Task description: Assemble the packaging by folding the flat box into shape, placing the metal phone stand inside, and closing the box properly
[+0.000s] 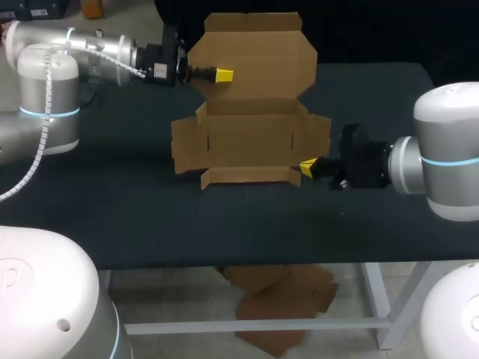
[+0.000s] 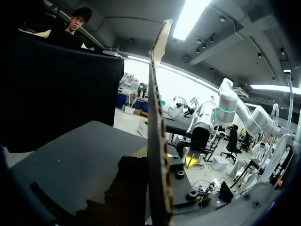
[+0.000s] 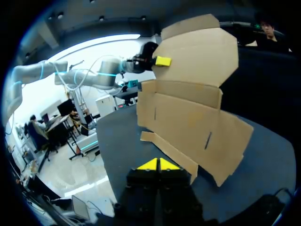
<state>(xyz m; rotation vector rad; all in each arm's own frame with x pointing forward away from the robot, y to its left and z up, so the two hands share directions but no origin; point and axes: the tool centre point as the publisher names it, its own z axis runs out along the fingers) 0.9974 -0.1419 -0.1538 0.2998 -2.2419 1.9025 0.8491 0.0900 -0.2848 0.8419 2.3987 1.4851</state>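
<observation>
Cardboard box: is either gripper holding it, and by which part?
The left gripper pinches the cardboard box by the left edge of its raised lid panel. The right gripper, shut, holds nothing.

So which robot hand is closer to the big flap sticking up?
Left. The left gripper pinches the raised flap; the right gripper sits at the near corner of the cardboard box.

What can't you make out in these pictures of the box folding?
Phone stand: in no view; possibly behind the raised lid or off-frame.
Left wrist view: the box, edge-on, blocks the table straight ahead.
Right gripper: head view, too small to tell whether it touches the front flap.
</observation>
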